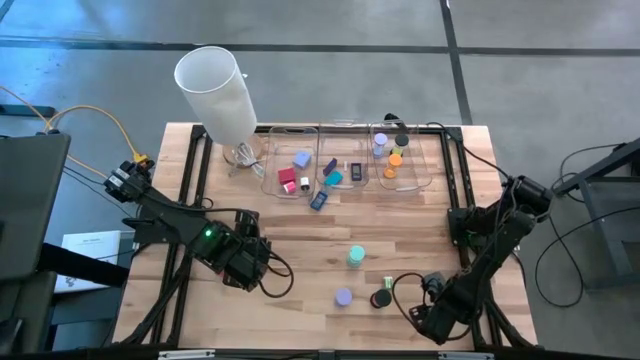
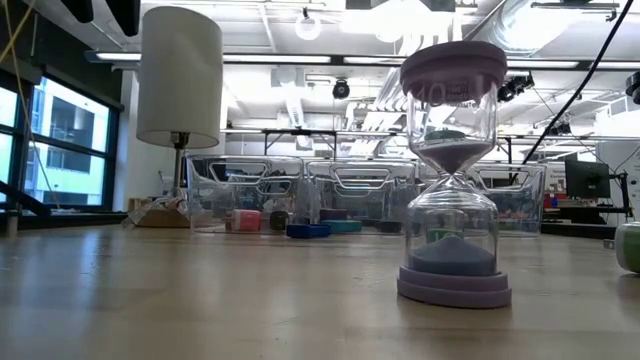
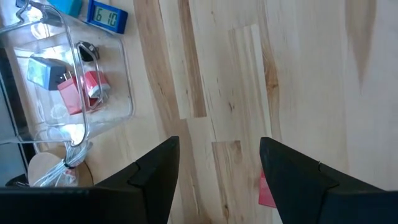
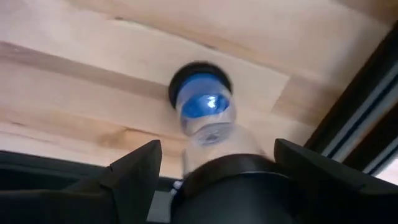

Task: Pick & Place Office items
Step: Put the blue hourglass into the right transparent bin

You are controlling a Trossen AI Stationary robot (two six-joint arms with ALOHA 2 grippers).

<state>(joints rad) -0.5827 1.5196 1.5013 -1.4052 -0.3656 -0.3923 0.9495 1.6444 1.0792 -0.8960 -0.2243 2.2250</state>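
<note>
Black-capped sand timer [image 4: 202,106] between wide-open right gripper [image 4: 211,165] fingers.

A small blue timer [image 3: 107,16] lying on the surface just beside a clear bin [image 3: 68,81] shows dark digits on its pale display; they look like "6:10", though the middle mark is hard to make out. In the low view, faint raised figures sit on the lavender cap of the hourglass [image 2: 453,170], but they cannot be read with confidence.
</note>
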